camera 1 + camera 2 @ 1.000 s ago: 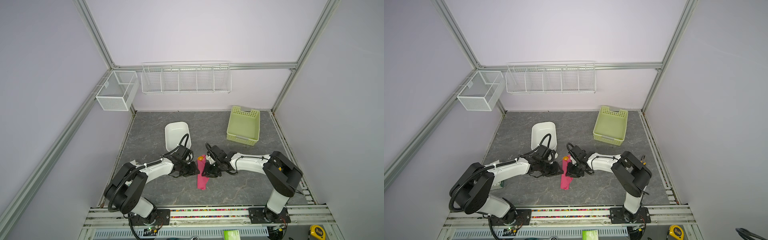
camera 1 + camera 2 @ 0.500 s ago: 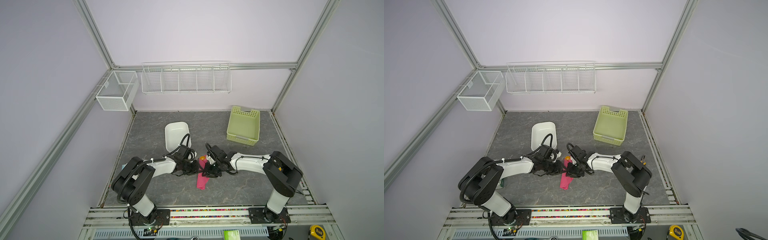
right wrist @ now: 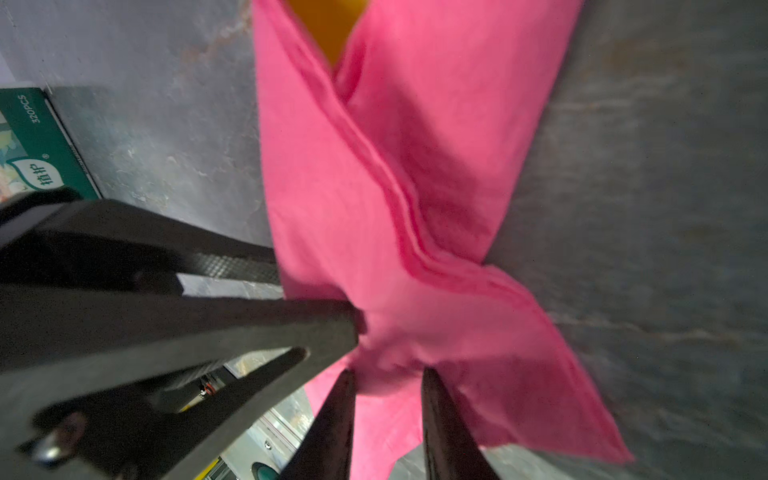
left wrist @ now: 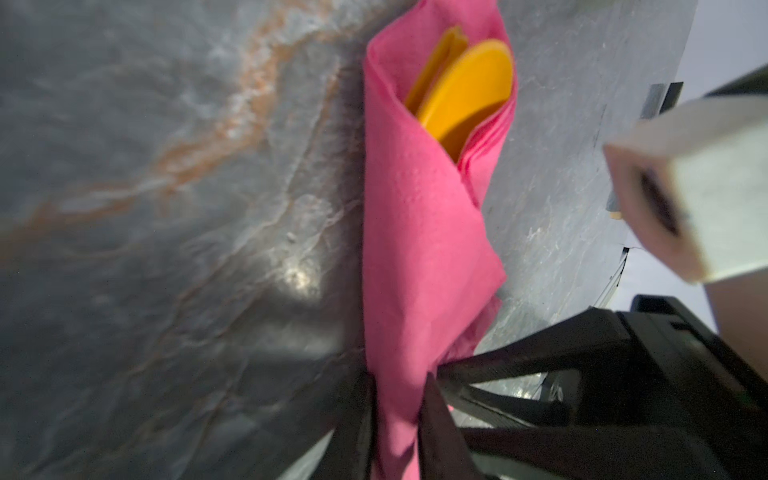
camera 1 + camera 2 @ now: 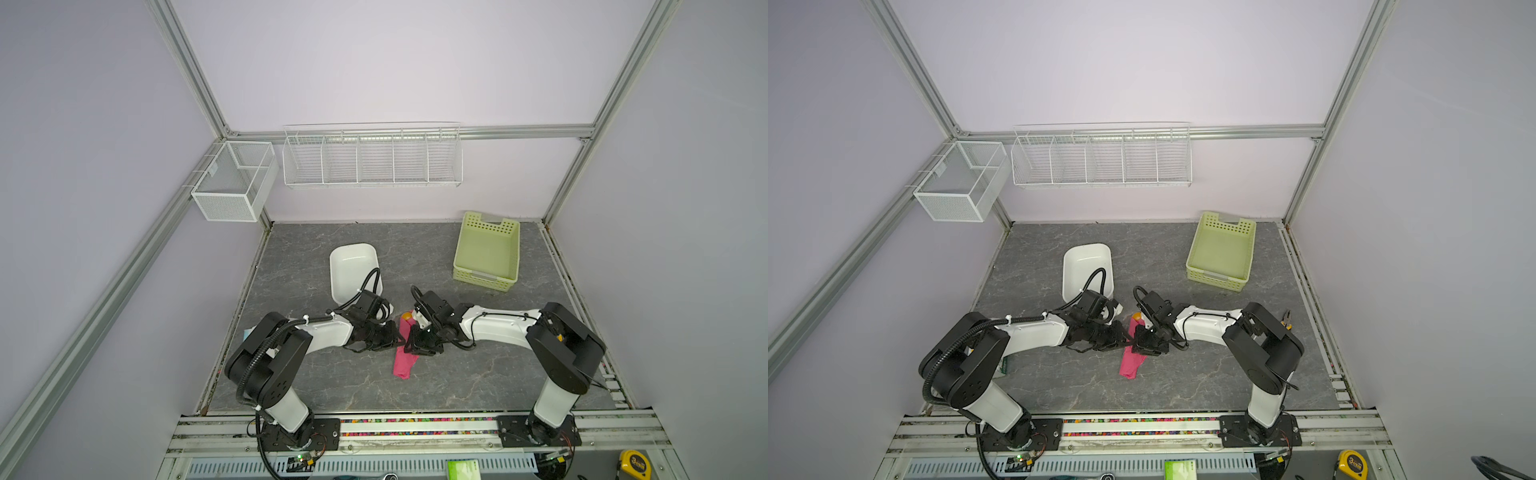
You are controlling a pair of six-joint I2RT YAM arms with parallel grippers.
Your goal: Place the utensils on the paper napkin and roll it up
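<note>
The pink paper napkin [image 5: 404,359] [image 5: 1131,362] lies on the grey table as a loose roll wrapped round the orange utensils. Their rounded ends stick out of its far end [image 5: 406,316] [image 4: 469,91] [image 3: 328,25]; the rest of them is hidden inside. My left gripper [image 5: 398,341] [image 4: 399,386] comes in from the left and is shut on the middle of the roll, with pink paper squeezed between its fingers. From the right, my right gripper [image 5: 412,345] [image 3: 388,374] is shut on the same waist of the napkin. The two sets of fingertips nearly touch.
A white tub [image 5: 353,270] stands just behind the left arm. A green perforated basket [image 5: 488,253] sits at the back right. A green tissue box [image 3: 37,145] lies at the left, partly under the left arm. Wire racks [image 5: 372,156] hang on the back wall.
My left gripper was already at the roll and has moved only a little to the right, its elbow swinging inward. The right gripper has kept its place and its hold.
</note>
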